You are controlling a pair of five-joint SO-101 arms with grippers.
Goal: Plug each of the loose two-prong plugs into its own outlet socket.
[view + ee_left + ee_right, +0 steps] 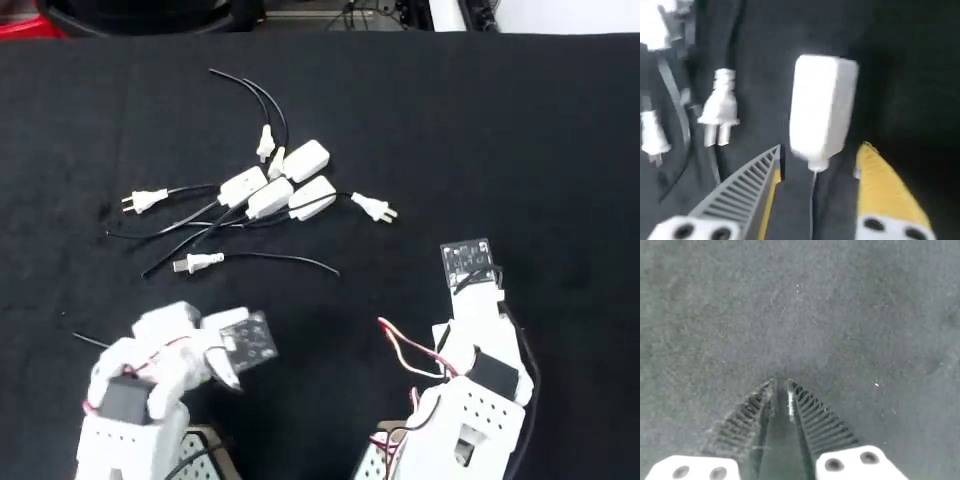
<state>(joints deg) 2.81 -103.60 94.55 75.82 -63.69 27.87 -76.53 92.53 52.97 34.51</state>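
Left wrist view: left end effector (821, 146) wide open, straddling outlet socket (823, 100).

The high view looks down over the black table (560, 120); the 2 wrist views face it from close.

Side by side, the left arm (150, 380) sits folded low at the near left, its wrist turned inward toward its neighbour, while the right arm (475, 360) stretches straight forward at the near right. The left claw (821, 147) stands wide, its grey ribbed finger (747, 187) and yellow finger (885, 190) well apart. The right claw (781, 385) has its ribbed fingers (815, 415) drawn together, a thin slit between them.
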